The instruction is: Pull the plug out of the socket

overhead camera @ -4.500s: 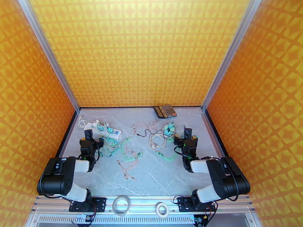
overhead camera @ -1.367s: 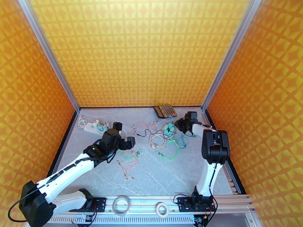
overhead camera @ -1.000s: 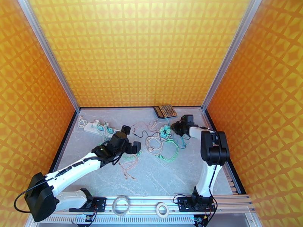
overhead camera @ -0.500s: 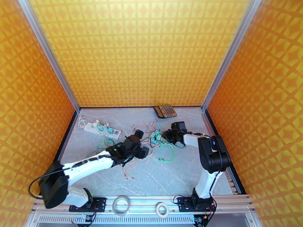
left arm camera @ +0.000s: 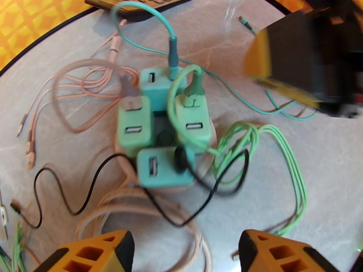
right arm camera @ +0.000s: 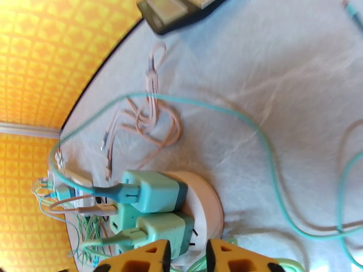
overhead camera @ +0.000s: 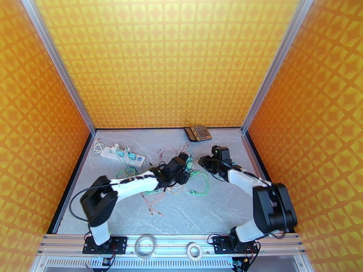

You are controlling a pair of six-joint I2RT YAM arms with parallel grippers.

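Both jaws of the left gripper (left arm camera: pixel 183 255) are standing wide apart and empty, hovering just short of the round socket (left arm camera: pixel 162 132). The right gripper (right arm camera: pixel 183 261) is facing the same socket from the opposite side, jaws narrowly parted, with nothing seen pinched between them. Four green plugs (left arm camera: pixel 134 125) are sitting in the socket, each trailing a cable (teal, green, pink and black, tangled around the base). The socket is resting mid-table (overhead camera: pixel 204 209), well apart from the calculator (overhead camera: pixel 198 133) by the back wall and the power strip (overhead camera: pixel 120 153) at far left.
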